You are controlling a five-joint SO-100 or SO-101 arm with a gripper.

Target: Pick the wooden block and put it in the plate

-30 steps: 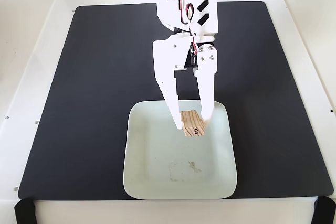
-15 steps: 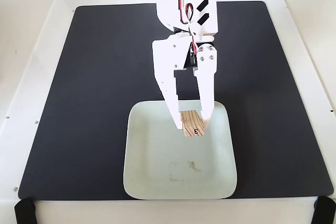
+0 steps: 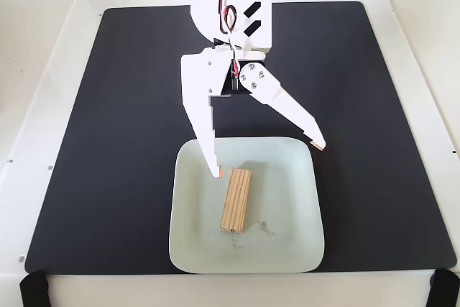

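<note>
The wooden block (image 3: pixel 236 200) is a light-tan bar with lengthwise grain. It lies flat near the middle of the pale mint-white square plate (image 3: pixel 287 242), its long side running front to back. My white gripper (image 3: pixel 269 158) hangs over the plate's far edge with its jaws spread wide and nothing between them. One fingertip (image 3: pixel 218 171) is just beside the block's far end. The other fingertip (image 3: pixel 318 144) is off to the right, above the plate's far right corner.
The plate sits at the front middle of a large black mat (image 3: pixel 108 141) on a white table (image 3: pixel 29 48). Black cable ends show at the table's far edge and black clamps at the front corners.
</note>
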